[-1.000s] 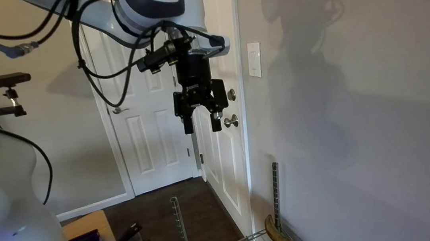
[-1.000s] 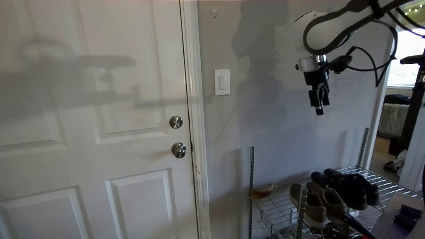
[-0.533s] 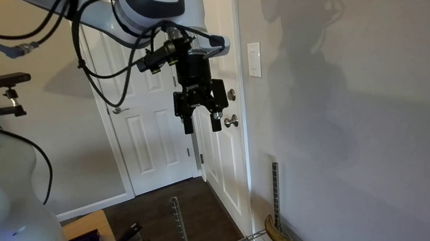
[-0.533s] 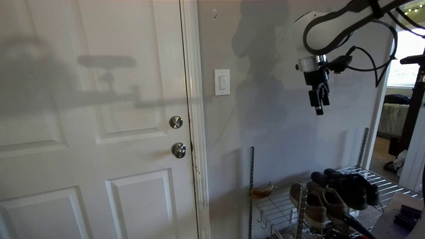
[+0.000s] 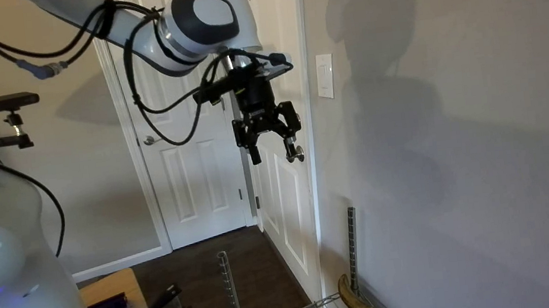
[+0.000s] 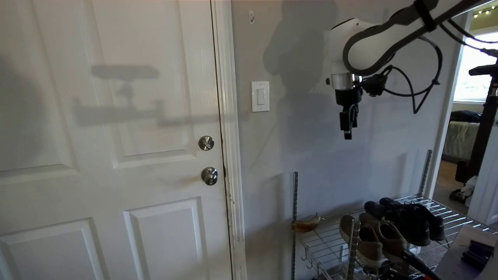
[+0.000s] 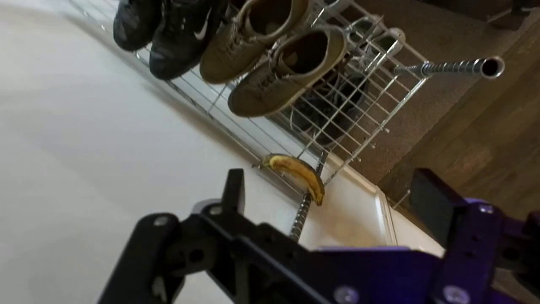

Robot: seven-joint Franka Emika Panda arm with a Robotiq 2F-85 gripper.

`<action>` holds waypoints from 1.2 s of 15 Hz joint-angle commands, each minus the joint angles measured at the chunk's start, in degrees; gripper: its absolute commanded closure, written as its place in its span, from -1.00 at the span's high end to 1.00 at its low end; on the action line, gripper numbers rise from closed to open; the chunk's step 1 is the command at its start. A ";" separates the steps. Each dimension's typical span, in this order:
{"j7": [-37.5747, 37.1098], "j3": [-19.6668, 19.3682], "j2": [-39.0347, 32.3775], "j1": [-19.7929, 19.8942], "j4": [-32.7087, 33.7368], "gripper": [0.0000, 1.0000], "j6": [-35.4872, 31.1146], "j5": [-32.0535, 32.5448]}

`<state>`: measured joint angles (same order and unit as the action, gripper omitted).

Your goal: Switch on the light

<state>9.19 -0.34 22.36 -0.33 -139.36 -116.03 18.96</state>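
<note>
The light switch [image 5: 325, 76] is a white upright rectangular wall plate with a rocker. It also shows in an exterior view [image 6: 260, 96], just beside the door frame. It is not in the wrist view. No lamp shows. My gripper [image 5: 273, 158] points downward, its fingers spread with nothing between them. It is apart from the plate and its fingertips are lower than the plate. In an exterior view the gripper [image 6: 347, 134] hangs to the right of the plate. In the wrist view both fingers of the gripper [image 7: 329, 181] are wide apart.
A white door [image 6: 171, 175] has a metallic knob [image 6: 209, 176] and a deadbolt [image 6: 206, 143]. Below the gripper, a wire rack [image 6: 327, 245] with upright posts holds shoes [image 6: 369, 243] and a banana [image 6: 306, 224]. The banana also shows in the wrist view [image 7: 297, 171]. Cables loop along the arm.
The arm has moved. In an exterior view the gripper has shifted left, nearer the switch plate, and slightly down. In the other view it has shifted right and tilted a little. The fingers stay spread.
</note>
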 commanded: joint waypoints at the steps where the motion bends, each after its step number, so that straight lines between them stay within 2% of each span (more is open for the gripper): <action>1: 1.08 1.16 -5.37 -1.10 1.87 1.00 -9.09 2.25; 8: -2.30 2.66 -11.29 -0.50 4.04 1.00 -23.04 6.79; 18: -21.28 2.95 -14.81 1.70 4.36 1.00 -42.80 5.53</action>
<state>-6.51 1.69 8.56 -0.22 -135.10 -154.27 24.53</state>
